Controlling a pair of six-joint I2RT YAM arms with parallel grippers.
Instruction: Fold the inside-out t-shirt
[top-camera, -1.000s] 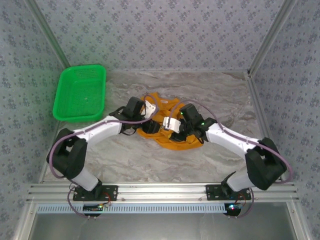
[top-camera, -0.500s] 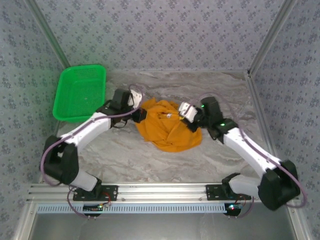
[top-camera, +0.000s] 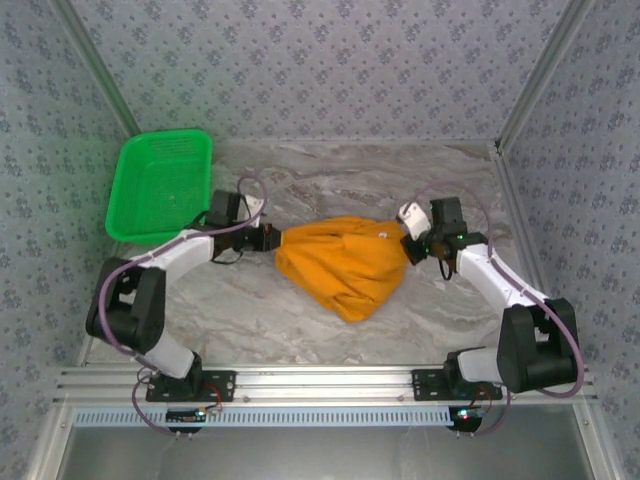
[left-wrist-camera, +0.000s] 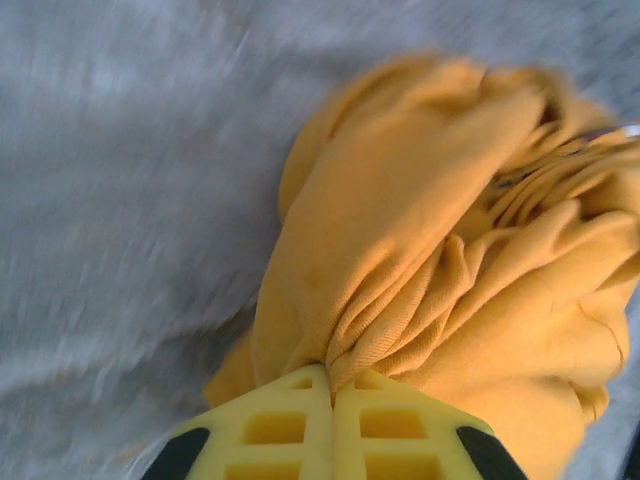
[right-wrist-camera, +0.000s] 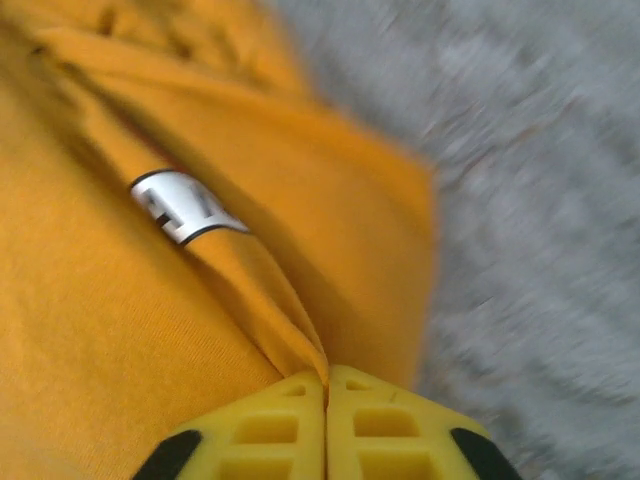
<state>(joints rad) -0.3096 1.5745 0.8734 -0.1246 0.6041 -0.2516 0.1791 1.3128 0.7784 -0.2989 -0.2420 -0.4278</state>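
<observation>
Between left end effector (left-wrist-camera: 330, 378) and right end effector (right-wrist-camera: 326, 382), t-shirt (top-camera: 345, 265), pinched by both

A second ago the left gripper (top-camera: 273, 238) and the right gripper (top-camera: 409, 244) were crowded together over the middle of the crumpled inside-out t-shirt (top-camera: 345, 268). Since then both have pinched cloth and drawn well apart, one leftward and one rightward. The shirt, then a loose heap, is now stretched wide between them, and its white tag (top-camera: 383, 234) has moved close to the right gripper.
</observation>
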